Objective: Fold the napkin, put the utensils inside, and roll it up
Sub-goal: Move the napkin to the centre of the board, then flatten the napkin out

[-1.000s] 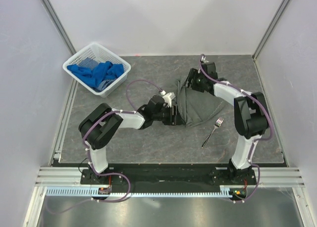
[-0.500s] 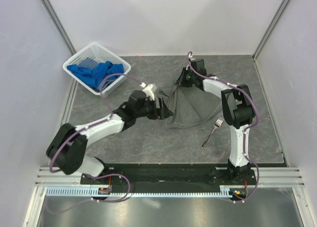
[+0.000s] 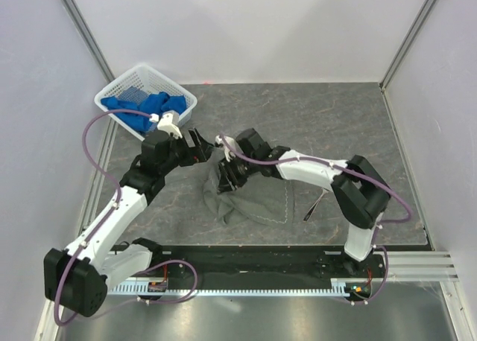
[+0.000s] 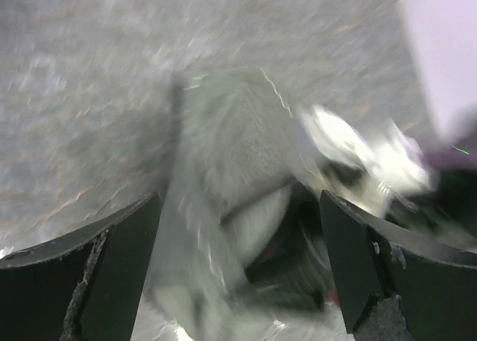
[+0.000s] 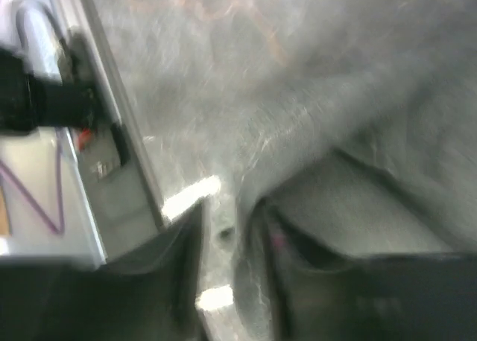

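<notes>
- Table (image 3: 358,118): grey, mottled.
- Napkin (image 3: 257,199): landmark. Lies mid-table in a rumpled heap, edges turned under, no clean fold showing.
- Basket (image 3: 119,88): well up-left of the napkin, blue cloths (image 3: 145,106) inside.
- Right gripper (image 3: 227,176): at the napkin's upper-left edge, jaws narrowly parted. Cloth is bunched against them, and the wrist view is too blurred to tell whether they pinch it.
- Left gripper (image 3: 203,146): just up-left of the napkin, jaws spread wide, nothing between them.
- Fork (image 3: 313,208): just right of the napkin, apart from it and partly under the right arm.

Step, as judged: folding, early, with the cloth not yet flat. The next move calls for spreading it out, each gripper taking a corner, before any fold. The fork waits.
</notes>
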Controlling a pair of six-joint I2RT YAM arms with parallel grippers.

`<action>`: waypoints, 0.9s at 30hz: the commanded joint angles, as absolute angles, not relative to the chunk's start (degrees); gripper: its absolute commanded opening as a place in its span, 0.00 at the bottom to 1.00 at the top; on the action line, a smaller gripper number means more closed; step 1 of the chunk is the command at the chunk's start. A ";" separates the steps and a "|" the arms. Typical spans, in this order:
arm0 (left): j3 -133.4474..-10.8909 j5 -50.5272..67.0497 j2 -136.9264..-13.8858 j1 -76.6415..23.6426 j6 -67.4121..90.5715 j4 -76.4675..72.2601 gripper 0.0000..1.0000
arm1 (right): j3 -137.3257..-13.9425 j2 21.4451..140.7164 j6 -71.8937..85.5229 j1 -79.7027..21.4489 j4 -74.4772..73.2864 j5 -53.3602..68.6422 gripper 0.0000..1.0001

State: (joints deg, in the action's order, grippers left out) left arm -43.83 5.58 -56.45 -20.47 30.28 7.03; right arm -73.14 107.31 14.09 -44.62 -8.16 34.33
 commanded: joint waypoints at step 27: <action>-34.54 8.25 -73.29 -20.13 28.22 1.76 0.75 | -42.98 78.13 31.55 -36.56 -36.21 1.15 0.67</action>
